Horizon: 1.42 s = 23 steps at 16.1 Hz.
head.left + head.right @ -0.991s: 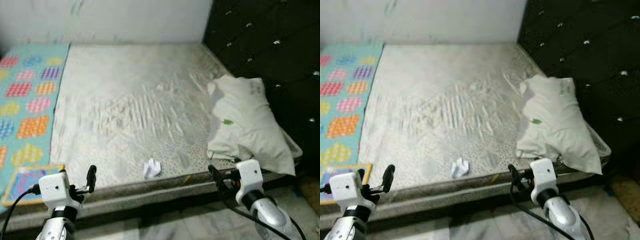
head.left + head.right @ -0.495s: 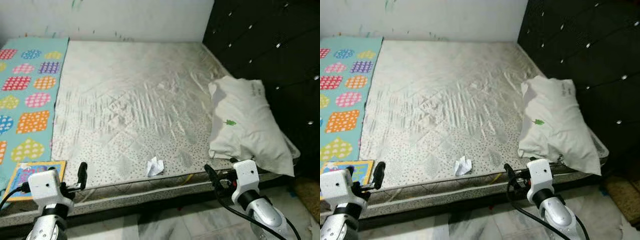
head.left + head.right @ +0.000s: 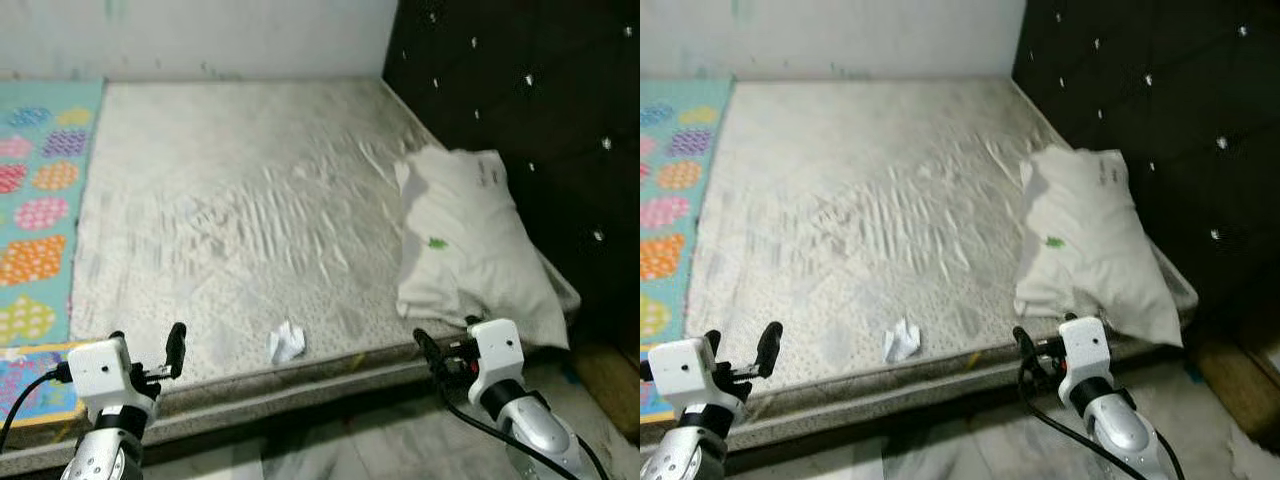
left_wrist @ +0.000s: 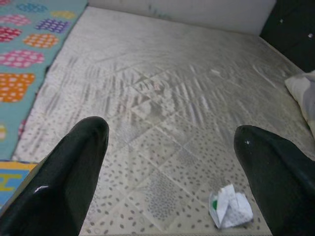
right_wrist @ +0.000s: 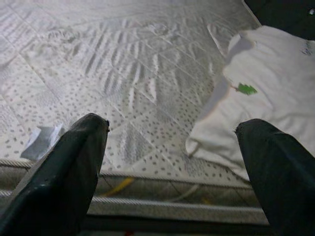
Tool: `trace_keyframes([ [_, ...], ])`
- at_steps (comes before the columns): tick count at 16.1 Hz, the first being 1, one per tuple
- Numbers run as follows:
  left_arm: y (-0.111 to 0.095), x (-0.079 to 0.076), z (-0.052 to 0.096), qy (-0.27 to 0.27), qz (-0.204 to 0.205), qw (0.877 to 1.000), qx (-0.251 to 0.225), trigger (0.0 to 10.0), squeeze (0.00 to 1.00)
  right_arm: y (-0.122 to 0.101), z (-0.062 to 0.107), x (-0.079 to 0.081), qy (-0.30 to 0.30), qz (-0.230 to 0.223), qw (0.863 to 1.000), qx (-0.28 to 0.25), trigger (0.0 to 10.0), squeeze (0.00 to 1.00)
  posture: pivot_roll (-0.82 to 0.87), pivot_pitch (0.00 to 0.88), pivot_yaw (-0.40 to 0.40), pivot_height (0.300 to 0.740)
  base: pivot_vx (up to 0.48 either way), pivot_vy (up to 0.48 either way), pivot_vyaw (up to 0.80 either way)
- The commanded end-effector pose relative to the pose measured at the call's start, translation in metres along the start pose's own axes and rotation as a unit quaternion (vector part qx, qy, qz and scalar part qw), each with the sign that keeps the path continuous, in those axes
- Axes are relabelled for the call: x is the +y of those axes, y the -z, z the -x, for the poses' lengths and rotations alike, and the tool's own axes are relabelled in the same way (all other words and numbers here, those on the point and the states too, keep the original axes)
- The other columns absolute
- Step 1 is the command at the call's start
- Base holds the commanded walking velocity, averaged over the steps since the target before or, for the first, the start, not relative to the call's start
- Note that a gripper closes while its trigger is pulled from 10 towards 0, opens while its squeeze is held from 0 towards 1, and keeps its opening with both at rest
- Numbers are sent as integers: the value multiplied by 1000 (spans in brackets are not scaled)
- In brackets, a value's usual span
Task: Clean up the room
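— So how far along is the tidying?

— Hardly begun, I judge; a crumpled paper scrap (image 3: 286, 343) lies on the mattress (image 3: 240, 200) near its near edge, untouched; a pillow (image 3: 470, 245) slumps at the right against the dark headboard (image 3: 520, 90); a colourful mat (image 3: 35, 220) sits at the left.

— And the arms?

— Both hover off the bed's near edge; the left gripper (image 4: 172, 162) has its fingers spread wide and holds nothing, with the scrap just ahead; the right gripper (image 5: 172, 162) is likewise spread and empty, facing the pillow.

— What's left?

— Picking up the scrap, probably straightening the pillow.
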<state>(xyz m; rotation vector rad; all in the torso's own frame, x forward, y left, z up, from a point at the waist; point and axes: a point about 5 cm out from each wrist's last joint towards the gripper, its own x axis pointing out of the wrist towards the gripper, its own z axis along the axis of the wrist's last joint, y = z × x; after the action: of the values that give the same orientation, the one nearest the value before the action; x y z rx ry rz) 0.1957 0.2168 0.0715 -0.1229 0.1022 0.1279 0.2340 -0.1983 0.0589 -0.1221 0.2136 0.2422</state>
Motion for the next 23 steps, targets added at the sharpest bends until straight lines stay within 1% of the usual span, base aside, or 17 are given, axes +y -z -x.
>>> trace_keyframes([
  [1, -1, 1, 1, -1, -4, 1000, 1, 10000, 0, -3, 0, -3, -1, 1, 1000, -6, 10000, 0, -71, 60, -77, 740, 266, 0, 0],
  [2, -1, 2, 1, -1, -4, 1000, 1, 10000, 0, -3, 0, -2, -1, 0, 1000, -6, 10000, 0, -70, 63, -75, 740, 259, 0, 0],
  [3, -1, 2, 1, -1, -4, 1000, 1, 10000, 0, -3, -1, -2, -5, 8, 1000, -6, 10000, 0, -70, 63, -75, 740, 251, 0, 0],
  [4, -1, 2, 1, 0, -5, 1000, 1, 10000, 0, -4, -1, -1, -10, 21, 1000, -9, 10000, 0, -70, 63, -73, 740, 255, 0, 800],
  [6, -1, 2, 1, 2, -6, 1000, 2, 10000, 0, -3, -1, -1, -7, 12, 1000, -7, 10000, 0, -71, 63, -72, 740, 255, 0, 800],
  [8, -1, 1, 0, 3, -6, 1000, 2, 10000, 0, -2, -1, -2, -3, 6, 1000, -5, 10000, 0, -71, 63, -72, 740, 244, 0, 0],
  [13, -1, 1, -1, 2, -8, 1000, 6, 10000, 0, -2, -1, -2, -2, 4, 1000, -6, 10000, 0, -74, 64, -76, 740, 0, 0, 0],
  [15, 0, -2, -2, 15, -10, 1000, 10, 10000, 0, -2, -1, -3, -4, 4, 1000, -5, 10000, 0, -71, 62, -78, 740, 0, 0, 0],
  [16, -1, -2, -1, 10, -21, 1000, 12, 10000, 0, -3, -1, -2, -8, 12, 1000, -6, 10000, 0, -68, 58, -80, 740, 0, 0, 0],
  [17, 0, -3, -2, 16, -18, 1000, 11, 10000, 0, -3, -1, -1, -12, 16, 1000, -7, 10000, 0, -68, 58, -80, 740, 0, 0, 0],
  [18, 0, -5, -2, 27, -12, 1000, 9, 10000, 0, -3, -2, 0, -15, 22, 1000, -6, 10000, 0, -67, 53, -78, 740, 0, 0, 800],
  [20, 1, -5, -3, 29, -12, 999, 10, 10000, 0, -3, -2, 1, -16, 19, 1000, -7, 10000, 0, -69, 51, -78, 740, 0, 0, 800],
  [21, 1, -5, -3, 33, -9, 999, 11, 10000, 0, -3, -2, -1, -10, 9, 1000, -7, 10000, 0, -69, 51, -78, 740, 0, 0, 0],
  [23, 0, -6, -3, 41, -5, 999, 8, 10000, 0, -3, -2, -1, -10, 8, 1000, -7, 10000, 0, -69, 51, -78, 740, 0, 0, 0],
])
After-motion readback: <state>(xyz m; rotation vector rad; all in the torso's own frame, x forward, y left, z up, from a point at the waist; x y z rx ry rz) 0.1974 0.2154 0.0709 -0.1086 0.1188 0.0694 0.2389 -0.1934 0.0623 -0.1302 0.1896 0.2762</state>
